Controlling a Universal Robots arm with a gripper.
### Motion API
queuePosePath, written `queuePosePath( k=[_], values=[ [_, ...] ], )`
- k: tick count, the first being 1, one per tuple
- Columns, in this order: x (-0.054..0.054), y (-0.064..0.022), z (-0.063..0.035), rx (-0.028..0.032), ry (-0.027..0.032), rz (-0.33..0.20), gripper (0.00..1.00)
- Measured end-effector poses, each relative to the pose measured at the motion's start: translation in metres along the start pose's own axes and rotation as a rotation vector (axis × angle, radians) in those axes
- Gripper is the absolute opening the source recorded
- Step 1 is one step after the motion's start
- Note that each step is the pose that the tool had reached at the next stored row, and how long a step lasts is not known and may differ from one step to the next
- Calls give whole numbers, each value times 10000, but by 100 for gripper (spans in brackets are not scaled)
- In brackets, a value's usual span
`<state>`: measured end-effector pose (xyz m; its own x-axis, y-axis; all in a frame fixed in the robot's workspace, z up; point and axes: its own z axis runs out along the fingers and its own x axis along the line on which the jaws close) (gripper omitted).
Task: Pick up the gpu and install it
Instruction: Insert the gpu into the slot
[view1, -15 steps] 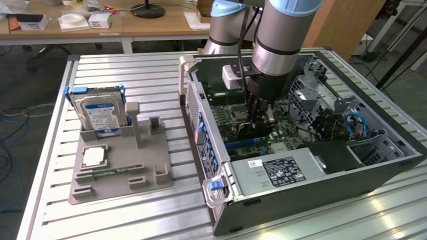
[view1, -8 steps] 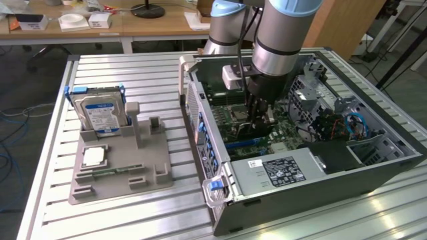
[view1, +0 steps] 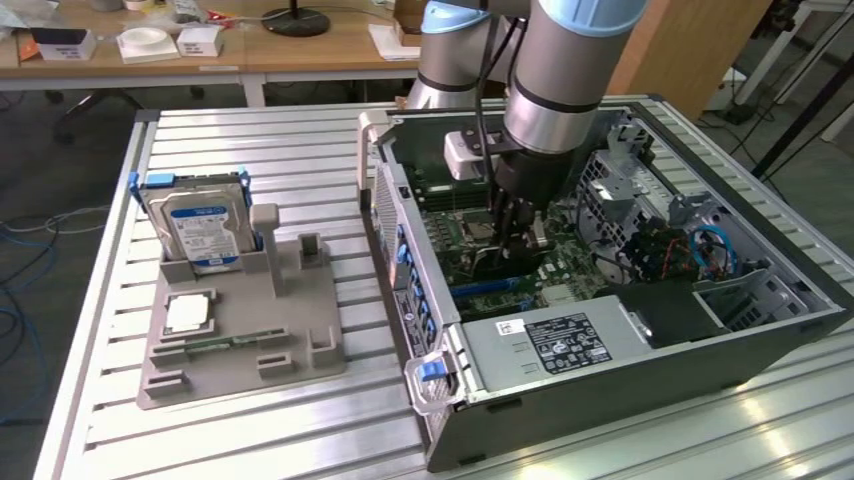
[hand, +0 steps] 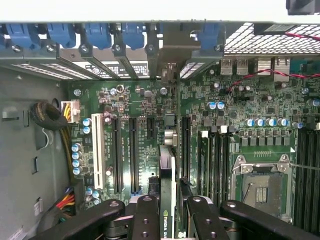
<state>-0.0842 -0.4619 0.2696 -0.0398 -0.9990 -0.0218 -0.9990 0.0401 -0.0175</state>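
One hand (hand: 168, 204) | partly closed, gripping gpu (hand: 167, 162) edge-on | over motherboard (hand: 131, 100) slots | inside computer case (view1: 601, 400)

White "NVIDIA QU…" lettering ran along the gpu (hand: 167, 200) edge, cut off by frame. Labels on hard drive (view1: 200, 232) & PSU (view1: 566, 345) weren't legible.

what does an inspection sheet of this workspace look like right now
surface: slatted metal table carrying an open pc case and a grey holder
job's things: gpu held upright over the motherboard slots
clutter: hard drive upright in the holder; silver chip and memory stick lying on it
grippers: claw shut on the gpu, inside the case
cables: blue cables in the case; floor cable
surroundings: wooden desk behind
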Motion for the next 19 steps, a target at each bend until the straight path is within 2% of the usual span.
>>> queuePosePath(
  k=[6, 12, 19],
  values=[
    [-1, 1, 13, 0, -5, 3, 26],
    [2, 0, 96, -1, -1, 3, 26],
    [1, 1, 101, -2, -2, 4, 26]
  ],
)
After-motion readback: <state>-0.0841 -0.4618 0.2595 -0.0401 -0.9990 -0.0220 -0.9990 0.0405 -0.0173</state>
